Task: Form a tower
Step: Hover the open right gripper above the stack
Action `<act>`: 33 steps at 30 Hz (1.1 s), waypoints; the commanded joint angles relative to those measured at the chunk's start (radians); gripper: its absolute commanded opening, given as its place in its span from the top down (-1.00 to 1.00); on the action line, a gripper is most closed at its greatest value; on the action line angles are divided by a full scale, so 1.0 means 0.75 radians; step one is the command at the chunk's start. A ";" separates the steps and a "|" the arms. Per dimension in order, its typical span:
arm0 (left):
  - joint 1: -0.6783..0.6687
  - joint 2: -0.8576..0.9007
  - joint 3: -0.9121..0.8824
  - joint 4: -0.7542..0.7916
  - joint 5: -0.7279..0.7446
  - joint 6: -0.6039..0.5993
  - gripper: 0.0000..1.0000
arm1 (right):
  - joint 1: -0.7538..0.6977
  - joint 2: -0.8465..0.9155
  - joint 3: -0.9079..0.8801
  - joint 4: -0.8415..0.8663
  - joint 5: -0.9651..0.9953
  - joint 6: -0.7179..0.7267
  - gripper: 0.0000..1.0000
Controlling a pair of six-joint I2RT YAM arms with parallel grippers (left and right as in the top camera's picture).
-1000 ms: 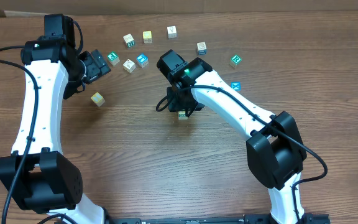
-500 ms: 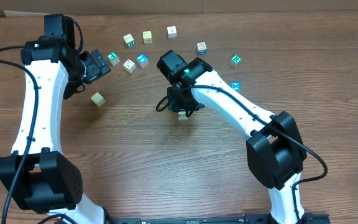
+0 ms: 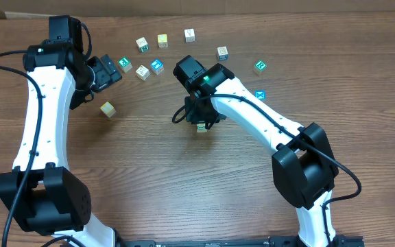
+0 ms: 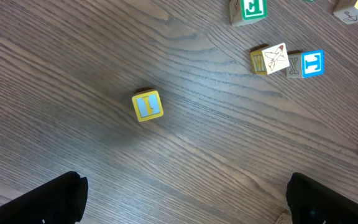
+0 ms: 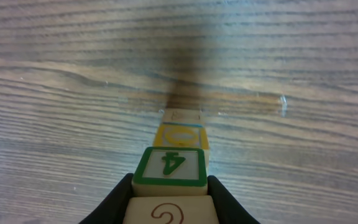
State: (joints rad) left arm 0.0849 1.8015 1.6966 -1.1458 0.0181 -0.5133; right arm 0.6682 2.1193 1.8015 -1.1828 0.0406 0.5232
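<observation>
The tower (image 3: 201, 127) stands mid-table, mostly hidden under my right gripper (image 3: 200, 118) in the overhead view. In the right wrist view the tower (image 5: 180, 135) runs from a pale cube on the table through a yellow one and a green "4" cube (image 5: 170, 163) to a pale cube with a brown curl (image 5: 169, 211) nearest the camera. My right gripper (image 5: 170, 182) is shut on that nearest cube, and its fingertips also reach the sides of the green one. My left gripper (image 4: 188, 202) hangs open over bare wood at the left, its place in the overhead view being (image 3: 108, 72).
A loose yellow cube (image 4: 147, 105) lies ahead of the left gripper and shows from above (image 3: 108, 109). Several more loose cubes sit along the far side, among them a green one (image 3: 125, 64), a blue one (image 3: 157, 66) and another blue one (image 3: 260, 95) at the right.
Neither arm has shifted in the overhead view. The right jaws have drawn in onto the cube at the tower's top.
</observation>
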 commanded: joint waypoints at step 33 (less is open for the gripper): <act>-0.009 0.016 0.001 -0.003 -0.009 0.026 -1.00 | 0.006 -0.013 0.052 -0.012 0.003 0.042 0.40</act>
State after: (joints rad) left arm 0.0849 1.8015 1.6966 -1.1458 0.0181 -0.5133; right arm 0.6682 2.1193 1.8076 -1.1965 0.0406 0.5388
